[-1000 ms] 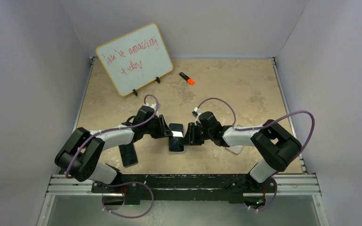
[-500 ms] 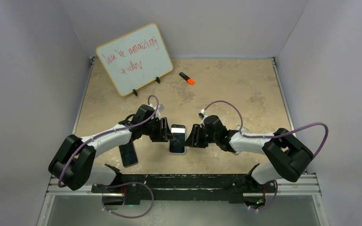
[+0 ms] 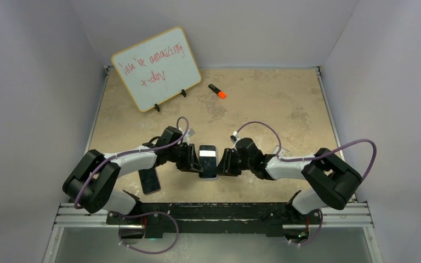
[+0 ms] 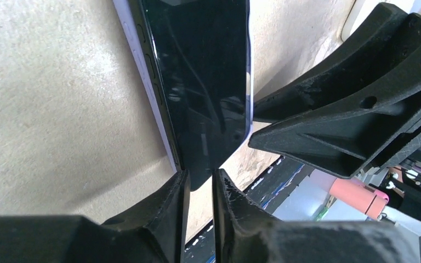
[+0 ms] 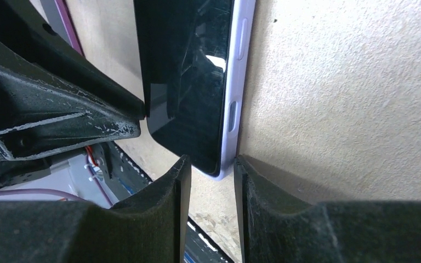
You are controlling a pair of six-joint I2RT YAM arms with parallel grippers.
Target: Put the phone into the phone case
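Observation:
The phone (image 3: 208, 160), black screen up, sits only partly inside a lavender case (image 5: 235, 104) on the tan table (image 3: 263, 104), in the middle between the two arms. My left gripper (image 3: 190, 159) is against its left side. In the left wrist view the jaws are almost closed, and the phone's near corner (image 4: 200, 172) shows between the tips of my left gripper (image 4: 199, 183). My right gripper (image 3: 226, 163) is against the right side. Its jaws stand a little apart, and the case's near corner (image 5: 216, 171) sits between the tips of my right gripper (image 5: 209, 167).
A second dark, phone-shaped slab (image 3: 149, 180) lies under my left forearm. A whiteboard on a stand (image 3: 156, 68) and an orange marker (image 3: 217, 91) are at the back. The black rail (image 3: 214, 211) runs along the near edge.
Both grippers have slid a little toward the near edge along the phone's sides. The right elbow swung out and back. The phone has stayed about where it was.

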